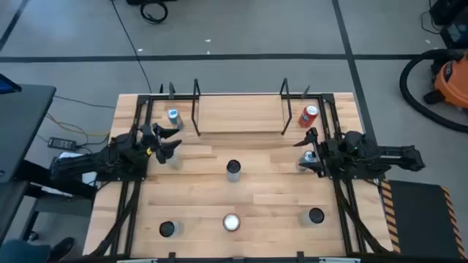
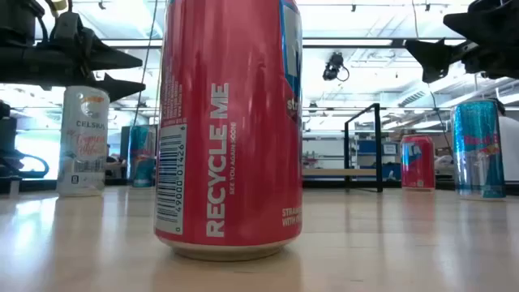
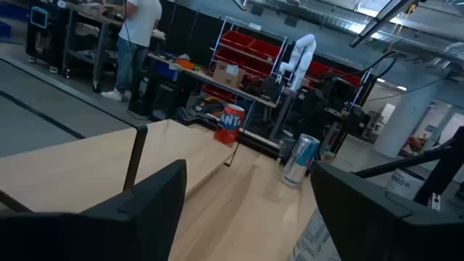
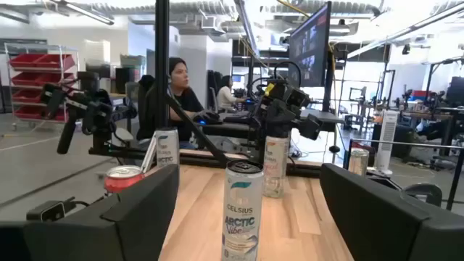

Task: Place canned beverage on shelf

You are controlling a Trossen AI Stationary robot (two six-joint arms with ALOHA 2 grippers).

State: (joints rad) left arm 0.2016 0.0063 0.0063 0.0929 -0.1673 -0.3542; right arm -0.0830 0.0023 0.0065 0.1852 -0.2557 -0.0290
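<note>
The shelf [image 1: 240,115], a light-wood board between thin black uprights, stands at the table's far middle with nothing on it. My left gripper [image 1: 170,143] hovers open just above a white can [image 2: 83,142] that stands upright on the table. My right gripper [image 1: 307,146] hovers open above a blue can [image 2: 478,150], also upright. In the right wrist view a silver can [image 4: 243,210] stands at mid-table beyond my open fingers. In the left wrist view the white can's side [image 3: 317,233] shows beside one finger.
A blue can [image 1: 172,115] stands left of the shelf and a red can [image 1: 309,115] right of it. A red can [image 2: 231,130] stands at the near middle, with dark-topped cans at near left [image 1: 167,229] and near right [image 1: 316,216]. People sit beyond the table.
</note>
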